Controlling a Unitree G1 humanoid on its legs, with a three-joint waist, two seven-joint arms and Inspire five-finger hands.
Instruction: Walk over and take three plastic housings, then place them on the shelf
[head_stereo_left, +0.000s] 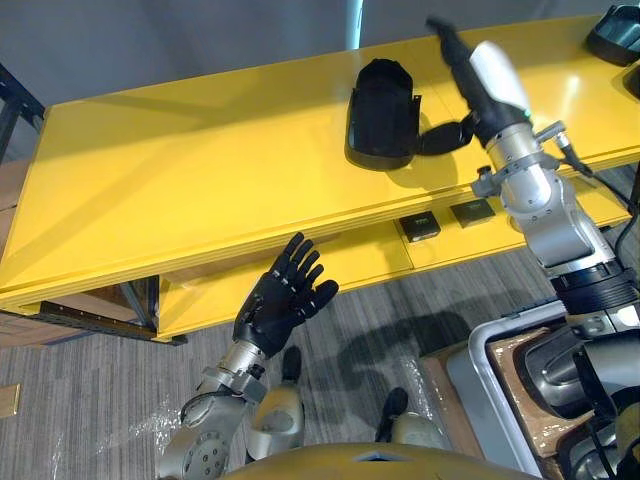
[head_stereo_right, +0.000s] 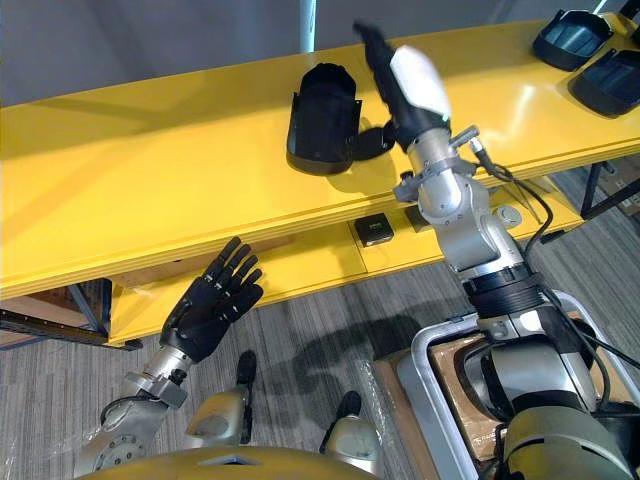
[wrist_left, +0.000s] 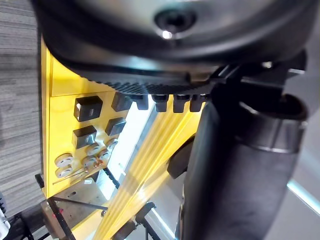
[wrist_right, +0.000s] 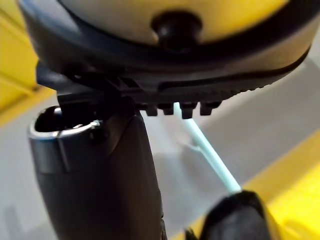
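Right hand (head_stereo_left: 495, 75), upper right of frame, fingers straight and released, thumb just beside the black plastic housing (head_stereo_left: 380, 110) lying upper centre on the yellow table (head_stereo_left: 180, 180). Likely light, rigid, slick; grip its rim. Left hand (head_stereo_left: 285, 295) open, lower left.

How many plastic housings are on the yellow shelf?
3: one housing midway along the shelf, beside the right hand; second housing and third housing at its right end. Others may be hidden.
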